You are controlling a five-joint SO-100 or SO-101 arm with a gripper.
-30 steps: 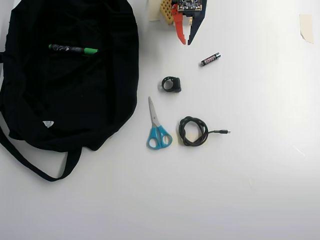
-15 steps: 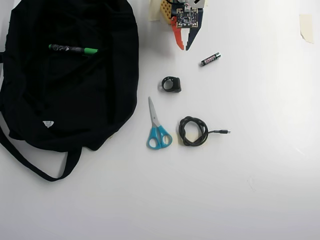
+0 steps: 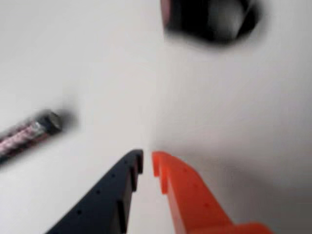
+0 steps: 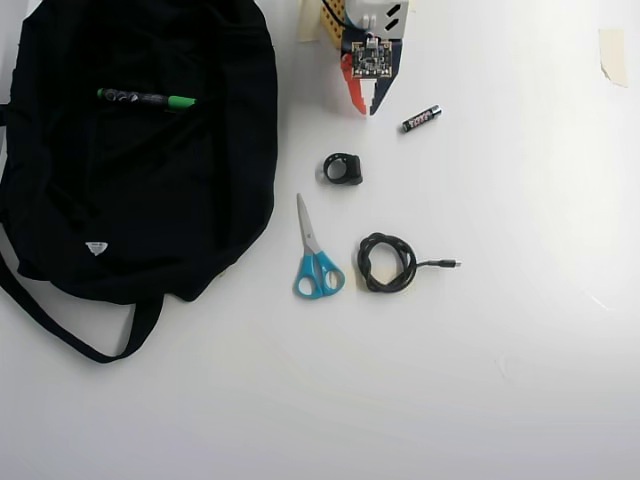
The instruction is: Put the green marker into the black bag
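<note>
The green marker (image 4: 146, 98) lies flat on the black bag (image 4: 140, 200) near the bag's upper part in the overhead view, its green cap pointing right. I cannot tell whether it is inside an opening or on top of the fabric. The bag fills the left of that view, with a white label (image 4: 96, 248) and a long strap (image 4: 70, 330). My gripper (image 4: 366, 108) is at the top centre, well right of the bag, shut and empty. In the wrist view its dark and orange fingers nearly touch (image 3: 147, 162) above bare white table. The marker and bag are out of the wrist view.
A black-and-pink battery (image 4: 421, 119) (image 3: 29, 134) lies just right of the gripper. A small black ring-shaped piece (image 4: 343, 168) (image 3: 209, 19) lies below it. Blue-handled scissors (image 4: 314, 258) and a coiled black cable (image 4: 388, 262) lie mid-table. The table (image 4: 520, 350) is white.
</note>
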